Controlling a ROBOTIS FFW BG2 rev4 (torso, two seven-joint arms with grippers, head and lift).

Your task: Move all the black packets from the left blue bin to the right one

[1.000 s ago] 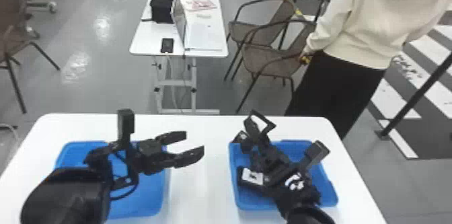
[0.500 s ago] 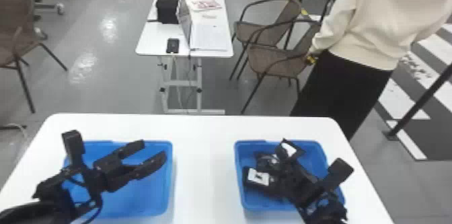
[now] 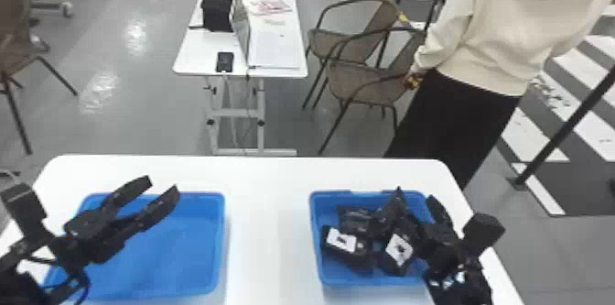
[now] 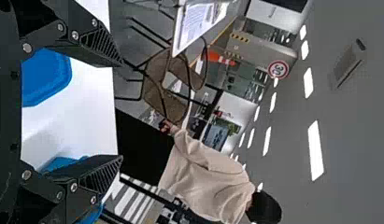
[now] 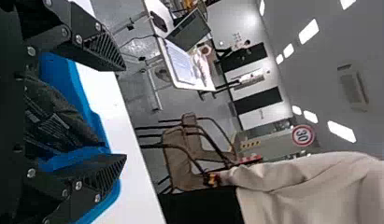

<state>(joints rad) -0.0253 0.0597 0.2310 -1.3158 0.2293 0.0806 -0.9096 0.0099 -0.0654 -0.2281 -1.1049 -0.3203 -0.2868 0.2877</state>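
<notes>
Black packets (image 3: 353,259) lie in the right blue bin (image 3: 315,235) on the counter (image 3: 265,217), from about six to eight o'clock of the right gripper (image 3: 415,195) on the head view's clock face. Two bear white labels (image 3: 342,239). The right gripper's fingers stand spread (black packaging appears between them in the right wrist view, though contact cannot be told). The left gripper (image 3: 161,185), likewise spread, is positioned over the left blue bin (image 3: 183,253), its fingertips directed between one and two o'clock.
</notes>
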